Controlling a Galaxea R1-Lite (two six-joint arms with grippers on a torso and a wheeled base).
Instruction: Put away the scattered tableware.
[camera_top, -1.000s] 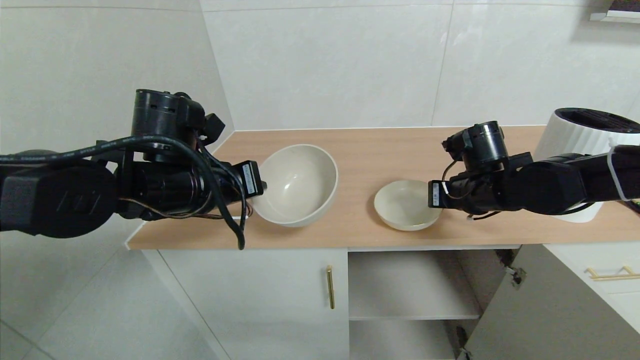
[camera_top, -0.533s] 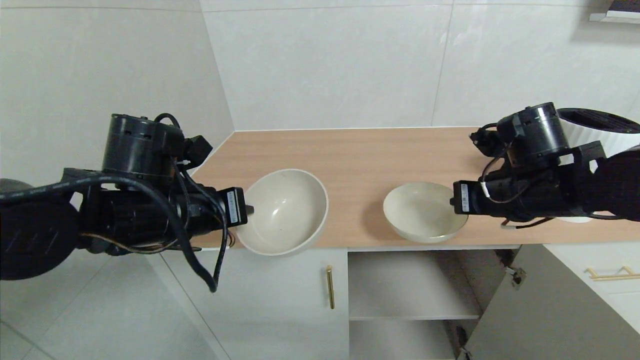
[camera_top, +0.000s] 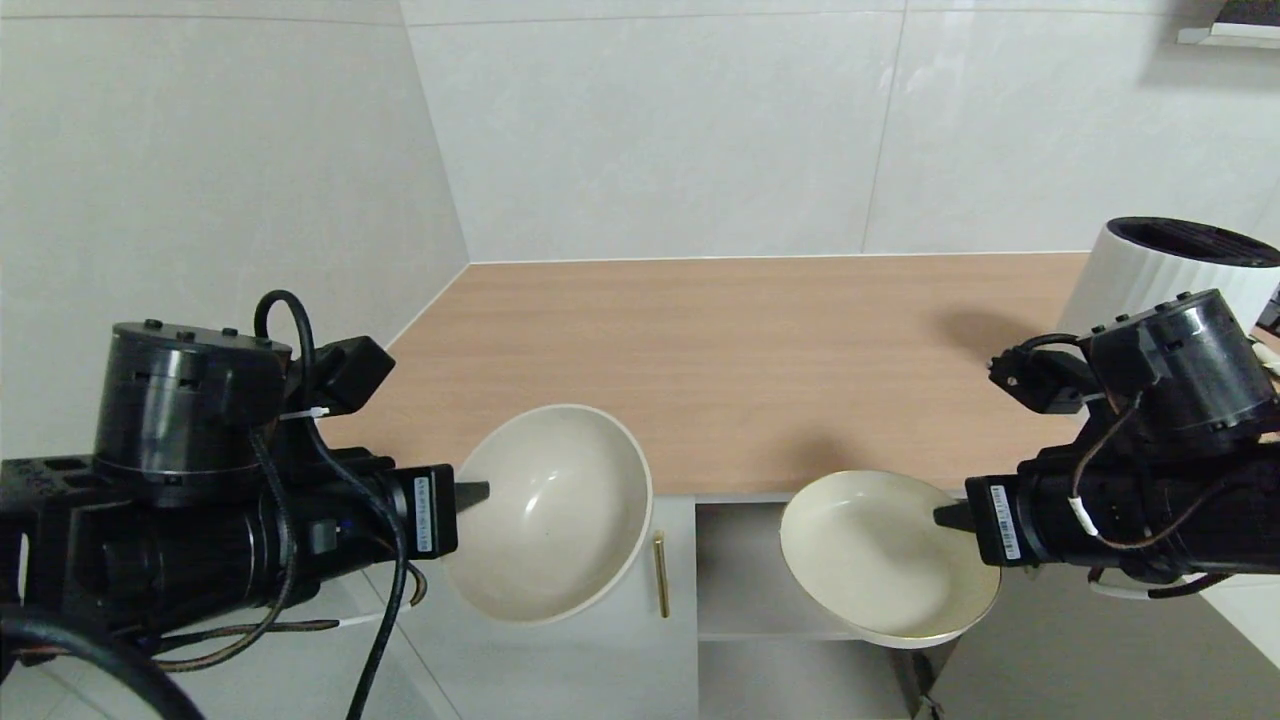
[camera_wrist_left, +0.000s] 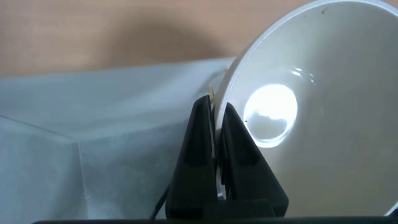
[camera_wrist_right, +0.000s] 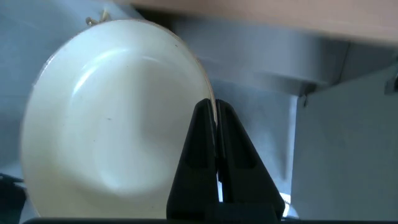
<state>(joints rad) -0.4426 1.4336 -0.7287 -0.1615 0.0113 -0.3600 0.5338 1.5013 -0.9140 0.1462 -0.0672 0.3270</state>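
Head view: 2 cream bowls hang off the front edge of the wooden countertop (camera_top: 720, 350). The left gripper (camera_top: 475, 493) pinches the rim of the deep bowl (camera_top: 550, 515) before a closed door with a brass handle (camera_top: 660, 572). The right gripper (camera_top: 945, 517) pinches the rim of the shallow bowl (camera_top: 885, 560) before the open cabinet shelf (camera_top: 745, 632).

Left wrist view: both fingers are clamped on the deep bowl's (camera_wrist_left: 311, 124) thin wall, 1 inside and 1 outside.

Right wrist view: the same narrow clamp holds the shallow bowl (camera_wrist_right: 118, 118), which is tilted.

The likely hazards are that a smooth rim held at 1 spot may swivel or slip free, and that either bowl may clip the shelf edge or the other bowl on the way in.
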